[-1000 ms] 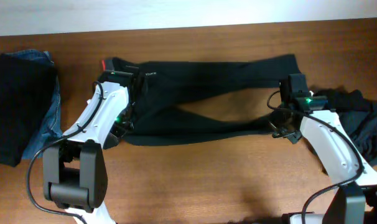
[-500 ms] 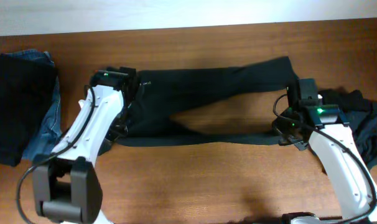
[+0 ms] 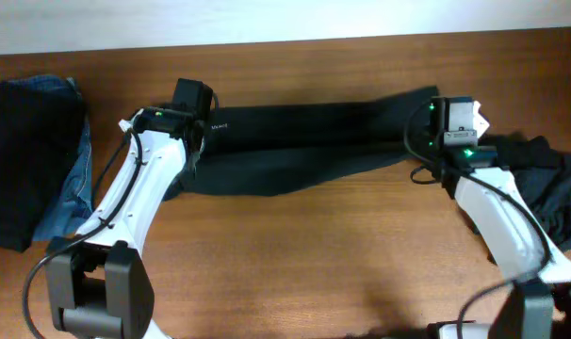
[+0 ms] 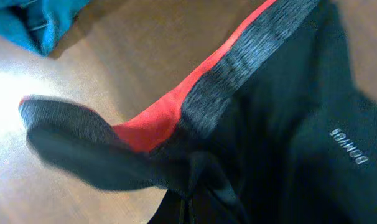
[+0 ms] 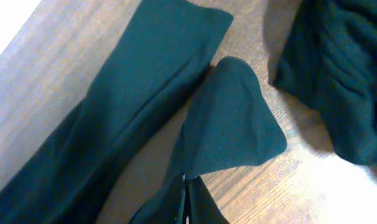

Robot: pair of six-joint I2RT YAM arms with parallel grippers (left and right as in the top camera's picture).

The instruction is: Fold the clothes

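A brown wooden table [image 3: 314, 254] is filling the overhead view, with a pale strip of wall running along its far edge.

The left gripper [image 4: 188, 210] is clamping fully shut on a bunched fold of the black trousers [image 3: 304, 132] just below the waist. From its wrist camera, the dark cloth is gathering into a tight pinch at the bottom of the picture. Spreading outward from that pinch, the heathered grey waistband [image 4: 251, 56] and its red edge [image 4: 154, 127] are curling up and away. Small white lettering [image 4: 348, 147] is showing on the black cloth to the right.

The right gripper [image 5: 187, 205] is likewise closing tight, on the cloth near a leg end. A rounded flap [image 5: 229, 121] is fanning out from its fingers, above the wood. The other leg [image 5: 145, 87] is lying flat on the table just to the left of it.

Between the two grippers, the trousers are stretching left to right across the far middle of the table. The waist is sitting at the left and the leg ends at the right, one leg lying partly over the other.

Well to the left, a black garment [image 3: 26, 160] is resting on blue denim [image 3: 73, 184]. A crumpled dark heap [image 3: 549, 184] is lying just to the right of the right gripper.
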